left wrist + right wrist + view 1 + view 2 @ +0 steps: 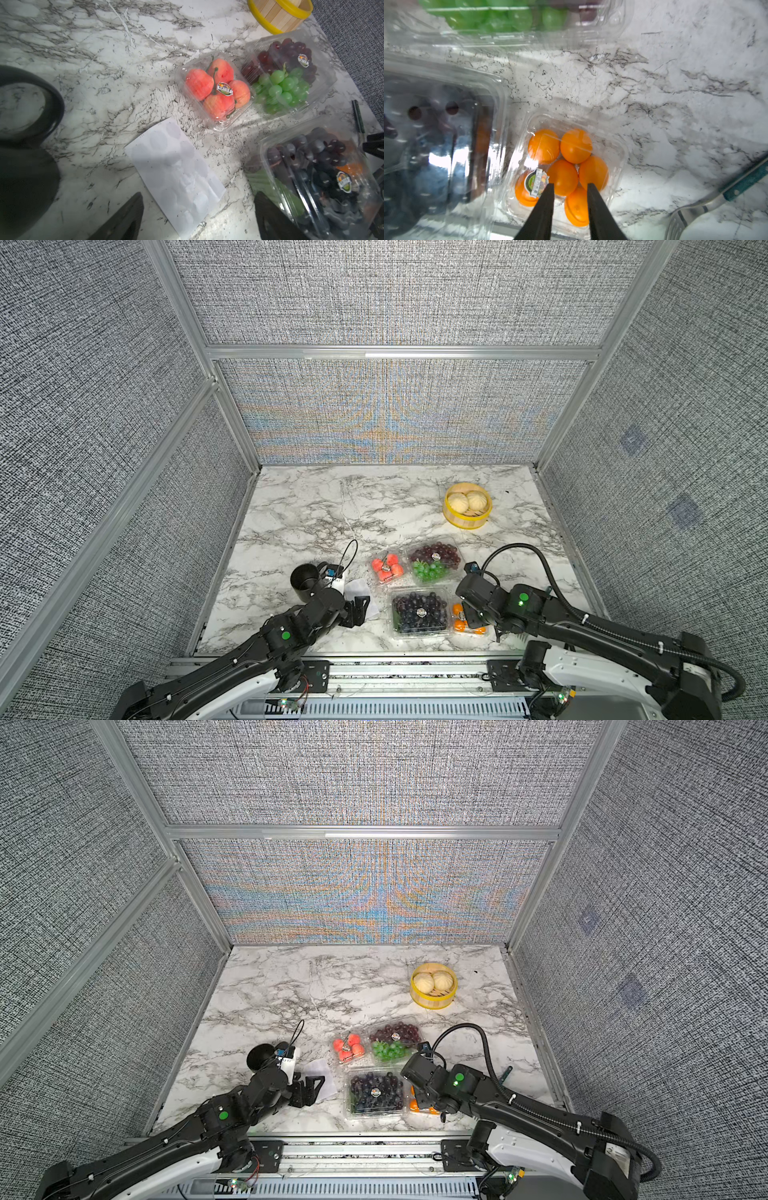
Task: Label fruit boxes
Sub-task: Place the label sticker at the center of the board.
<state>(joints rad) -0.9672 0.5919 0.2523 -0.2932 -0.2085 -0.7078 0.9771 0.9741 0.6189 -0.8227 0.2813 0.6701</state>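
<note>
Four clear fruit boxes sit in a cluster, each with a small round sticker on its lid: red fruit (387,567) (216,91), purple and green grapes (434,562) (288,76), dark grapes (419,612) (320,178) and small oranges (566,166). My right gripper (570,185) hovers just over the orange box. Its jaws are slightly apart and hold nothing, and one fingertip is beside that lid's sticker (535,182). My left gripper (198,195) stands wide open and empty over the white sticker sheet (174,172) (363,593), left of the dark grapes.
A yellow bamboo steamer (467,506) with pale buns stands at the back right. A black cup (305,580) stands by the left wrist. A fork with a teal handle (716,197) lies to the right of the orange box. The grey walls close in on three sides.
</note>
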